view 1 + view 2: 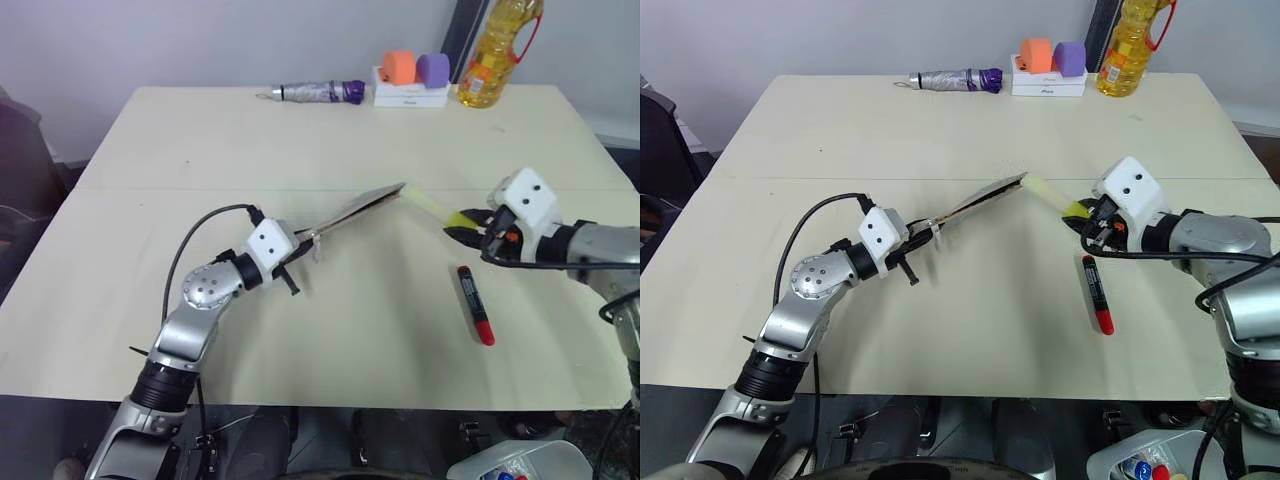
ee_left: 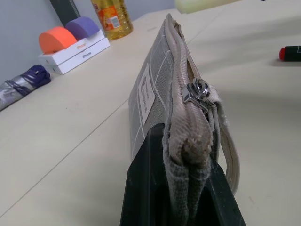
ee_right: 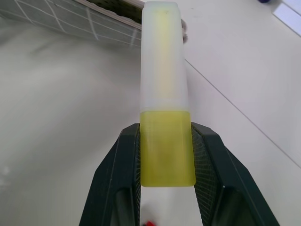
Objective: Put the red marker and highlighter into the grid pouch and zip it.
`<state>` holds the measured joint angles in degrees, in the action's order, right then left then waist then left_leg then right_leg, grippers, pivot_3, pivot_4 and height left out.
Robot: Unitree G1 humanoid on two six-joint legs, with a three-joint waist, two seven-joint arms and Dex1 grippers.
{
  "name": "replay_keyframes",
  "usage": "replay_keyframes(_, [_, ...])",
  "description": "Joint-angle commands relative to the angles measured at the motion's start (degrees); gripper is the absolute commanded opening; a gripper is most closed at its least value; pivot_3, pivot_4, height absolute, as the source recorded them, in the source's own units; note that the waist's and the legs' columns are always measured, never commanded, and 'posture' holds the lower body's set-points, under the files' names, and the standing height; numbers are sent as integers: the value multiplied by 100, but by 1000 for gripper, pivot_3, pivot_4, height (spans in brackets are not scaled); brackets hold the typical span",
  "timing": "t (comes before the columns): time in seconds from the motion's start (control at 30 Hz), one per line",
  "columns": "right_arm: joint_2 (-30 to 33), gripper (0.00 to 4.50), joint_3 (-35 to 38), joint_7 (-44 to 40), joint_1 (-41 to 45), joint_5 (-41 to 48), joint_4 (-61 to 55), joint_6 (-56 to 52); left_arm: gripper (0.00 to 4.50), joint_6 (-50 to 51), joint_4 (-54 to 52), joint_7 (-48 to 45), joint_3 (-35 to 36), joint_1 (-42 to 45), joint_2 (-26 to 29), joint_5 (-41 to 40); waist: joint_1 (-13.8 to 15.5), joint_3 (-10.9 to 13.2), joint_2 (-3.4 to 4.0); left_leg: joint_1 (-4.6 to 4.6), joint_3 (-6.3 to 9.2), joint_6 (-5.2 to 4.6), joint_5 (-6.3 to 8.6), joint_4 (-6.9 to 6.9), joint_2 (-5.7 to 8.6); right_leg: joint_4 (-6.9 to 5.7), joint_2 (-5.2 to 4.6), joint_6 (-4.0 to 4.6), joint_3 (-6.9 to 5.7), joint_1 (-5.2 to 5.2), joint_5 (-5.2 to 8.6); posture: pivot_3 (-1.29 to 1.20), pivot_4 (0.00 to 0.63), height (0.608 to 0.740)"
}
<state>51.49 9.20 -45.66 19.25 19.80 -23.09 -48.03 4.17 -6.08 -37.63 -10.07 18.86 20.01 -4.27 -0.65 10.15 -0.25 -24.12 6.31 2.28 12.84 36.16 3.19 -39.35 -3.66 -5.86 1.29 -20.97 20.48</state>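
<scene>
Left gripper [image 1: 296, 262]: my nearest tool, lower left of centre in the left eye view, clamped on the zipper end of the grid pouch [image 1: 358, 208], which I hold off the table [image 1: 200, 150].
Grid pouch: edge-up, slanting from my fingers toward the upper right; slider and pull cord sit just above my fingers in the left wrist view.
Pouch handling: soft, light fabric that sags and folds; I judge a pinch near the slider keeps the mouth steady.
Right gripper [image 1: 466, 226]: right of centre, pinching the highlighter [image 1: 432, 205] by its brighter yellow cap.
Highlighter: pale body points up-left, its tip near the pouch's far end; whether it touches or has entered I cannot tell.
Highlighter handling: stiff, light, smooth plastic; I judge it could twist in the pads, so a squeeze across the flat sides suits it.
Red marker [image 1: 475, 304]: lying free on the table, lower right, just below my right gripper.
Marker handling: slim and rigid, likely to roll; I would take it mid-barrel.
Zipper: not yet closed, by my judgement.
</scene>
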Motion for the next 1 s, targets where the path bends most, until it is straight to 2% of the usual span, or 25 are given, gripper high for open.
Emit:
replay_keyframes(0.03, [-51, 888, -50, 64, 164, 115, -174, -4, 0, -73, -213, 20, -46, 60, -28, 12, -1, 0, 0, 0, 0, 0, 0, 0, 0, 0, 0, 0, 0, 0, 0, 0, 150, 740])
replay_keyframes(0.33, [-68, 888, -265, 135, 157, 180, -195, -32, 0, -32, -321, 6, -109, 16, -36, 4, -3, 0, 0, 0, 0, 0, 0, -1, 0, 0, 0, 0, 0, -1, 0, 0, 150, 740])
replay_keyframes(0.63, [320, 888, -767, -148, -111, -14, -440, 176, 0, -98, -338, -82, -221, 35, 74, 81, -2, 0, 0, 0, 0, 0, 0, -1, 0, 0, 0, 0, 0, -1, 0, 0, 150, 740])
replay_keyframes(0.8, [554, 888, -1364, -406, -47, -299, -672, 463, 0, -416, -302, -351, -539, 47, 293, 395, -12, 0, 1, 0, 0, 0, 0, -1, 0, 0, 1, 0, 0, -1, 0, 0, 150, 740])
replay_keyframes(1.0, [206, 888, -2133, -465, 612, -530, -814, 488, 0, -828, -278, -703, -979, 57, 508, 734, -15, 0, 0, 1, 2, 0, 0, -2, 0, 1, -1, 0, 0, -1, 0, 0, 150, 740])
